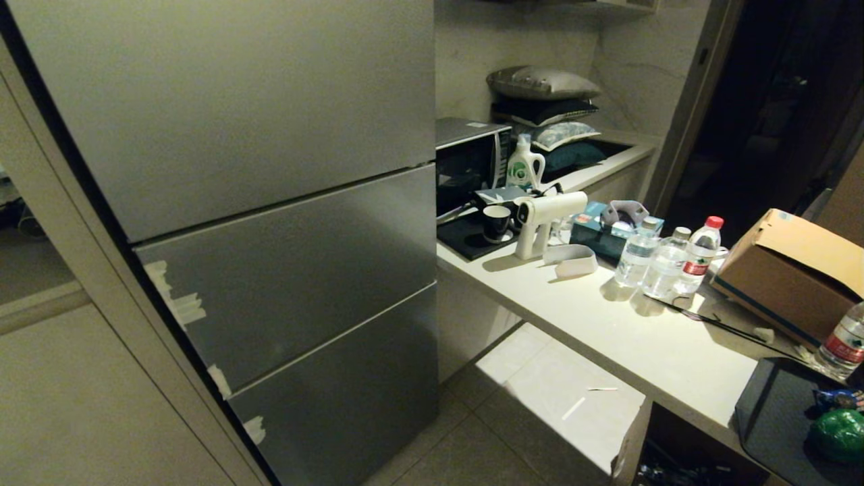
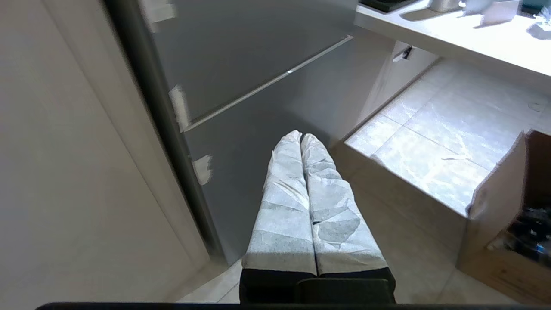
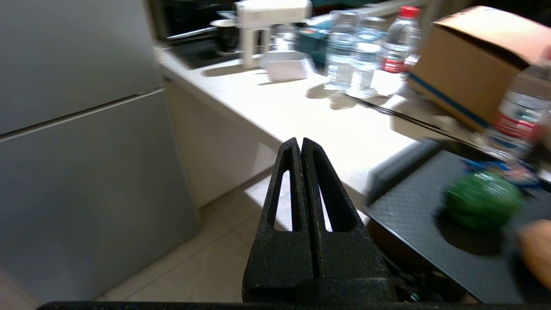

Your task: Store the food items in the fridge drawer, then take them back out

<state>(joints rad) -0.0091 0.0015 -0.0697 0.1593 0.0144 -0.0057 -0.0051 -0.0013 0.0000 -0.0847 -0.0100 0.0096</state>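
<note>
both grippers hang free, holding nothing. left gripper [image 2: 300,137], fingers wrapped in pale tape, is pressed closed in front of the fridge's [image 1: 270,202] lowest panel, above the floor tiles. right gripper [image 3: 300,142], bare black, is likewise closed, poised over the floor off the counter [image 1: 607,331] edge. neither arm shows in the head view.

green pepper [image 1: 839,435] lies on a black tray [image 1: 769,412] at the counter's near end; a tan-orange lump [image 3: 536,249] sits just beside it on the same tray. fridge stands closed to the left of the counter, all three panels flush; no drawer visible.

farther along the counter: three water bottles [image 1: 665,260], a cardboard box [image 1: 790,270], a white spray gun [image 1: 543,219], a microwave [image 1: 469,158].
</note>
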